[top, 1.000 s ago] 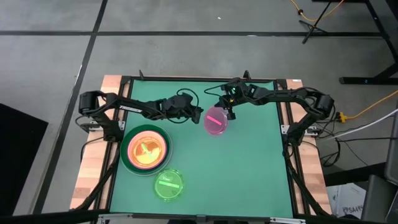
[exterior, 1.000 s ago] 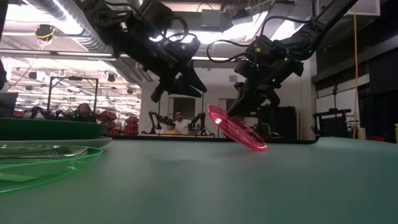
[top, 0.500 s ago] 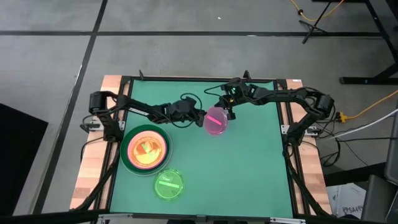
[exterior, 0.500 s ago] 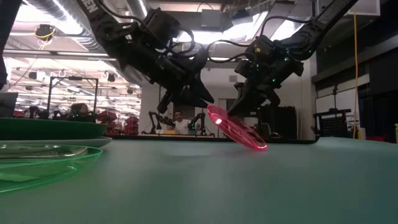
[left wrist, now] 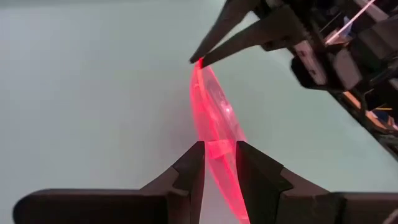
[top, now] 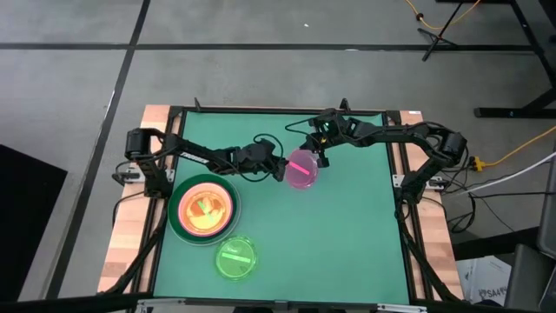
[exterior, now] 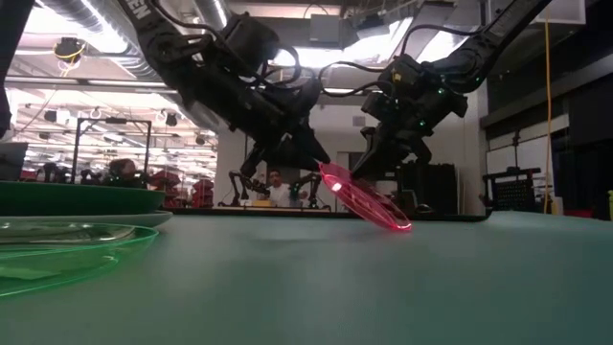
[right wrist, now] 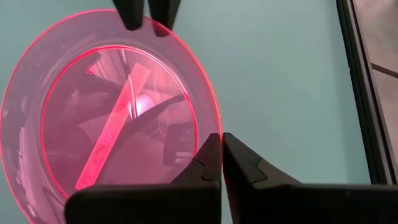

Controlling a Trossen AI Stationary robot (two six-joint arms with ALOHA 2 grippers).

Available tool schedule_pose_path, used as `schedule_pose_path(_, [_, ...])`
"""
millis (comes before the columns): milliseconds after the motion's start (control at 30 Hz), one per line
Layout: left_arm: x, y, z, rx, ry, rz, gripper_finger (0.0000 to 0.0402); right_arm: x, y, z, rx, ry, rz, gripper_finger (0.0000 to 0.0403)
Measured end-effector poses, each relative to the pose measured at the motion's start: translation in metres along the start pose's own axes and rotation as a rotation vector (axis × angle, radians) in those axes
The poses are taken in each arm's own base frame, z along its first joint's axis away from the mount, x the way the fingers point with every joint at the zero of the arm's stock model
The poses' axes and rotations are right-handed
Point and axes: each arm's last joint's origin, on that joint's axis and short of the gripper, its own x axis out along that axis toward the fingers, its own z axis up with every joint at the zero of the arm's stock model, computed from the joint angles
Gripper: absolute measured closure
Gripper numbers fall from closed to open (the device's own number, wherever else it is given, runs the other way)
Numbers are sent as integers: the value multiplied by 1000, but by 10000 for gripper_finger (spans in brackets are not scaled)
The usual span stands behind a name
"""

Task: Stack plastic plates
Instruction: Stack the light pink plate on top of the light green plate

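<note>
A green-topped table [top: 347, 243] seen from above, with two dark robot arms reaching in from its left and right edges and meeting near the middle of the far half. Between them a small translucent pink plate [top: 302, 170] stands tilted, one edge resting on the table and the other raised. The right gripper [top: 321, 159] pinches the plate's raised far-right rim with its fingers nearly closed on it; in its own wrist view the two fingertips [right wrist: 211, 152] meet at the plate's edge. The left gripper [top: 280, 169] is at the plate's left rim, its fingers narrowly parted with the thin red edge sitting in the gap between them; whether they press on it cannot be told. From table height the plate [exterior: 364, 203] leans down toward the right, with both grippers at its upper end. Near the table's left edge lies a large dark green plate [top: 176, 220] with an orange plate [top: 205, 209] nested on top. Just beside it, at the near edge, lies a lime-green plate [top: 234, 258]. A person [exterior: 278, 187] sits in the room beyond the table.
</note>
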Motion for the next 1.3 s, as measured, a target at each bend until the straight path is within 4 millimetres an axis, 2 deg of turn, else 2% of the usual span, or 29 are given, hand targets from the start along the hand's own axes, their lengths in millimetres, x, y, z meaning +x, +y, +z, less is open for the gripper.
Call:
schedule_pose_path(533, [-1,-3,-5,11,20,4,317,0,0,0,43,-1,2,402])
schedule_pose_path(767, [-1,3,-7,22,29,81,317,0,0,0,92,-1,2,402])
schedule_pose_path(1300, [0,8,-4,-4,24,100,317,0,0,0,128,-2,3,402])
